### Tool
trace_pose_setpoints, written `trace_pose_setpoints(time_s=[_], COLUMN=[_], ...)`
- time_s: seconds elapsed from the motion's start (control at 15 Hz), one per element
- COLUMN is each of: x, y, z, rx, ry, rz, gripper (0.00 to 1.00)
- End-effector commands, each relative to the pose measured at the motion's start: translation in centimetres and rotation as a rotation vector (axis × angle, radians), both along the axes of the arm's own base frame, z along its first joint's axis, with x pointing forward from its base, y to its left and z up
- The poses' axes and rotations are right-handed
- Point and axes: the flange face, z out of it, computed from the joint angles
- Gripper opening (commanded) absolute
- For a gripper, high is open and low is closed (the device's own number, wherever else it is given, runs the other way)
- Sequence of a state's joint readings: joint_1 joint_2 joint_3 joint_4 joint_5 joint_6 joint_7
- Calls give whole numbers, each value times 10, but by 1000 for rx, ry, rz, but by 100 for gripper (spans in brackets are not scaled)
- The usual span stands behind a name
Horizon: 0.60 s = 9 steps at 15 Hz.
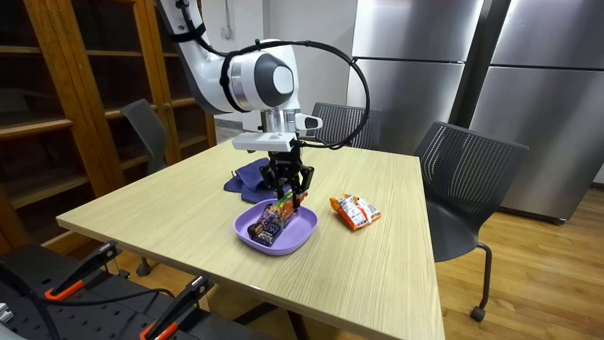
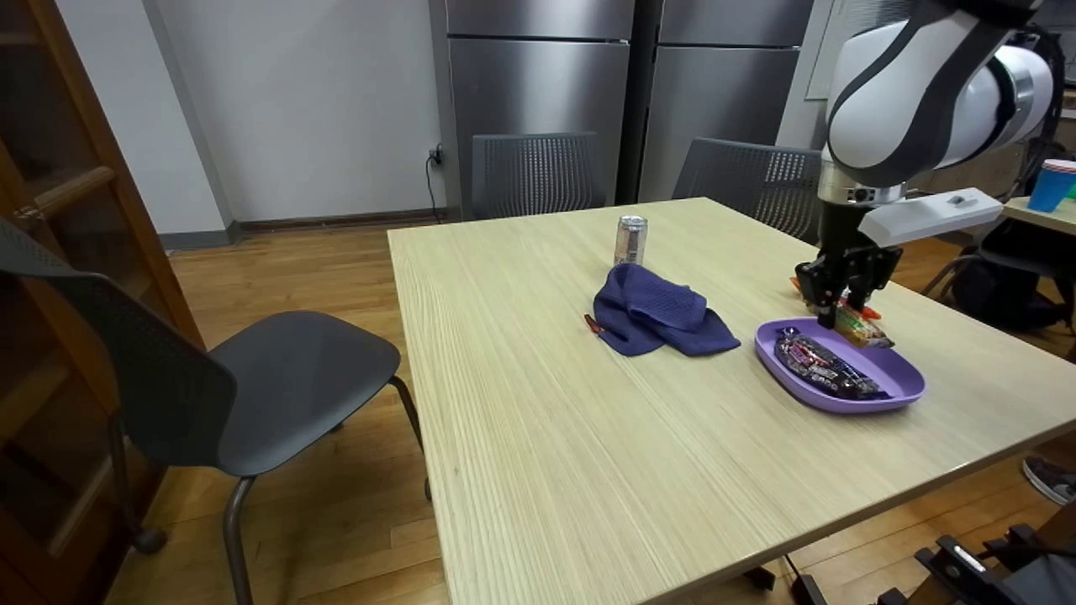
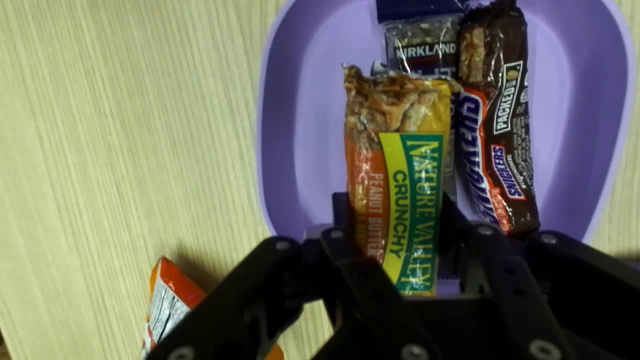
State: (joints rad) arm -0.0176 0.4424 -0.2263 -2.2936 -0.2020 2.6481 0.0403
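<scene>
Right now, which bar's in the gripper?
The Nature Valley bar, gripped between the fingers; the Snickers and Kirkland bar lie ungripped in the purple dish.

Arm (image 1: 245,78): extends downward above the purple plate (image 1: 302,231) in both exterior views, bent at a rounded joint (image 1: 270,81) higher than the plate. Wrist (image 1: 281,120): beneath that joint, near-upright above the plate. Claw (image 3: 395,205): points down, just above the plate near its rim. Fingers (image 3: 342,210): partway apart, clamped inward in a grip; contact with plate unclear.
</scene>
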Motion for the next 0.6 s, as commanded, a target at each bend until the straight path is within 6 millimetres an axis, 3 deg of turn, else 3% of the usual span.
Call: trace_pose_setpoints(time_s=[0.0, 0.53], x=[-9, -14], y=[-6, -17], z=[-4, -28], rx=[-13, -16], ry=[23, 72], rz=[-44, -59], gripper=[17, 17])
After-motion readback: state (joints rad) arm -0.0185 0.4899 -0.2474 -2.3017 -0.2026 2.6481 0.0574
